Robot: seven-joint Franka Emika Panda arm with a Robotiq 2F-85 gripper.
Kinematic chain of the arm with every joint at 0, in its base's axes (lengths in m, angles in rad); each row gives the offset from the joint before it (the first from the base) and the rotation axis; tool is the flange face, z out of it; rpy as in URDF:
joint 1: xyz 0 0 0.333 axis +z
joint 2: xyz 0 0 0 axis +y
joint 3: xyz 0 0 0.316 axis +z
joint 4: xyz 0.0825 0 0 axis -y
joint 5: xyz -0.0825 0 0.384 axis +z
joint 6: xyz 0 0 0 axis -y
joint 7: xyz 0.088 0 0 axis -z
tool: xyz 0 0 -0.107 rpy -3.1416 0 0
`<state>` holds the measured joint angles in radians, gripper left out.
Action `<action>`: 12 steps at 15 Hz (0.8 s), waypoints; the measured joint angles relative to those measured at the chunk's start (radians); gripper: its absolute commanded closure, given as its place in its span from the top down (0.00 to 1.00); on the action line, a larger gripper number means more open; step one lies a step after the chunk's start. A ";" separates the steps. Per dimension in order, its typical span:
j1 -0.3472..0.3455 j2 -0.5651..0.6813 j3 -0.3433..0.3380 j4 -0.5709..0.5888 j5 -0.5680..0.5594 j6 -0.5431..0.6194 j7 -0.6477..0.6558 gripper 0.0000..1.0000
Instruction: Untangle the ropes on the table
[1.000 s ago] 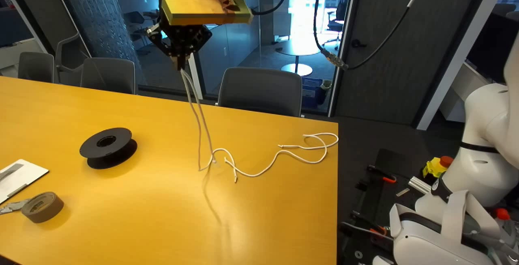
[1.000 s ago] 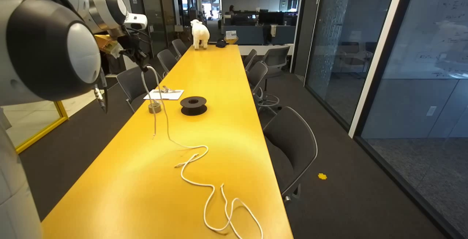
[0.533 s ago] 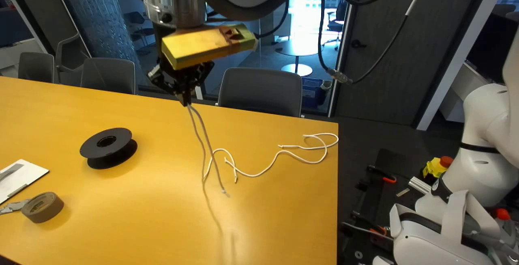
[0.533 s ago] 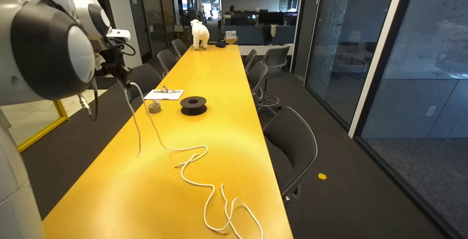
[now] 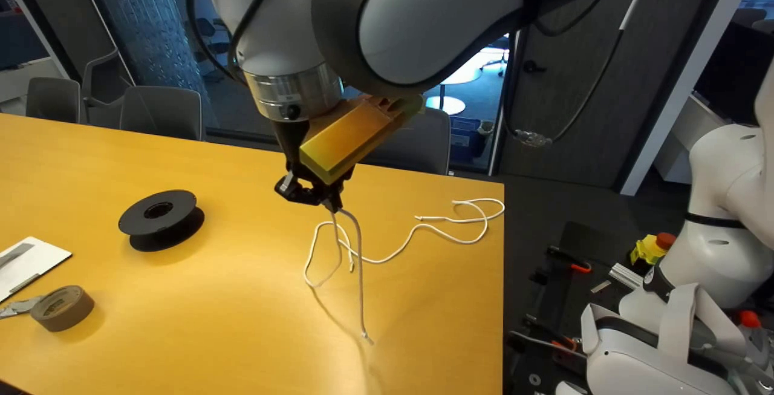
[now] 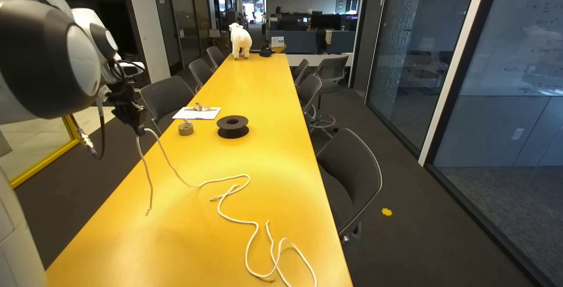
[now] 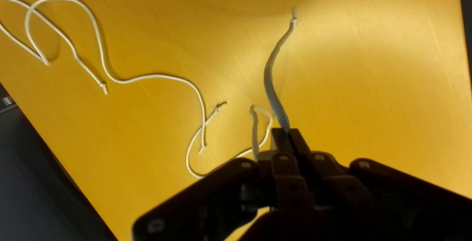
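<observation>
My gripper (image 5: 331, 206) is shut on one white rope (image 5: 361, 286) and holds it above the yellow table (image 5: 242, 334). In the wrist view the gripper (image 7: 287, 132) has the held rope (image 7: 269, 71) between its fingertips. One strand hangs to a knotted free end; I cannot tell whether that end touches the table. The other strand bends onto the table and loops round. Its far end crosses the end of a second white rope (image 5: 396, 253). This second rope lies in waves with a loop near the table's edge, and it also shows in the wrist view (image 7: 158, 75).
A black spool (image 5: 161, 219) stands on the table, seen in both exterior views. A grey tape roll (image 5: 63, 308) and a white clipboard (image 6: 196, 113) lie farther along. A toy sheep (image 6: 240, 41) stands at the far end. Grey chairs (image 6: 352, 177) line the table's sides.
My gripper has moved lower over the table, carrying the held rope. Its hanging end has swung along, and more of its other strand rests on the table. The second rope has not moved.
</observation>
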<state>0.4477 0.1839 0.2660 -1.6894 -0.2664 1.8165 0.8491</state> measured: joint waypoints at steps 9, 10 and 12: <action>-0.106 -0.137 -0.005 -0.207 0.096 -0.044 -0.216 0.01; -0.116 -0.135 -0.006 -0.223 0.101 -0.046 -0.245 0.01; -0.131 -0.122 -0.007 -0.252 0.116 -0.045 -0.306 0.01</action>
<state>0.3163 0.0614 0.2594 -1.9412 -0.1508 1.7714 0.5427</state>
